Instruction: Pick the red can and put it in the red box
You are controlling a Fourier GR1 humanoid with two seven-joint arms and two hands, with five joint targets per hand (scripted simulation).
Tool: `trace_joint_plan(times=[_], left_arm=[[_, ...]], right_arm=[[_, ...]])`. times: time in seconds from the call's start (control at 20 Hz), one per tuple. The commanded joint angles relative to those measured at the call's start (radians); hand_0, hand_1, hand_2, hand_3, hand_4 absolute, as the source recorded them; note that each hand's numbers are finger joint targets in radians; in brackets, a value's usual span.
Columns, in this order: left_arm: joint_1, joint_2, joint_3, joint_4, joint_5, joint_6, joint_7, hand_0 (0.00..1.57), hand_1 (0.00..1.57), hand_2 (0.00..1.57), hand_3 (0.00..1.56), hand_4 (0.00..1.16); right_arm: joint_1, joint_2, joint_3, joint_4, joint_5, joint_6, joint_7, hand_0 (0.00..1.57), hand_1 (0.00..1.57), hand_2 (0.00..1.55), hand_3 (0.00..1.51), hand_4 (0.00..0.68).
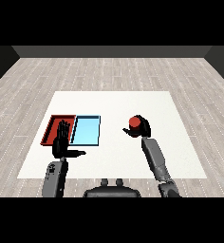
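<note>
The red can (133, 124) stands upright right of the table's middle, with my right hand (143, 126) curled round it from the right. The red tray (51, 125) lies at the left of the table with nothing visible inside it. My left hand (61, 142) is open, fingers straight and pointing away from me, thumb out to the right. It covers the near right part of the red tray.
A light blue tray (86, 130) lies right beside the red tray, between it and the can. The white table (114, 104) ends beneath my forearms; wooden floor surrounds it.
</note>
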Motion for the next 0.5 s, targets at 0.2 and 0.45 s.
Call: trace_joint_plan(times=[0.2, 0.45], left_arm=[[-0.049, -0.005, -0.062, -0.05, 0.011, -0.026, 0.11, 0.0, 0.0, 0.0, 0.0, 0.0], [-0.062, -0.05, -0.226, -0.086, -0.109, 0.096, 0.201, 0.0, 0.0, 0.0, 0.0, 0.0]], right_arm=[[0.14, -0.038, 0.011, -0.371, -0.056, 0.048, 0.048, 1.51, 1.51, 1.46, 1.4, 0.643], [0.119, 0.041, 0.094, -0.429, 0.005, -0.071, 0.063, 1.46, 1.46, 1.42, 1.39, 0.633]])
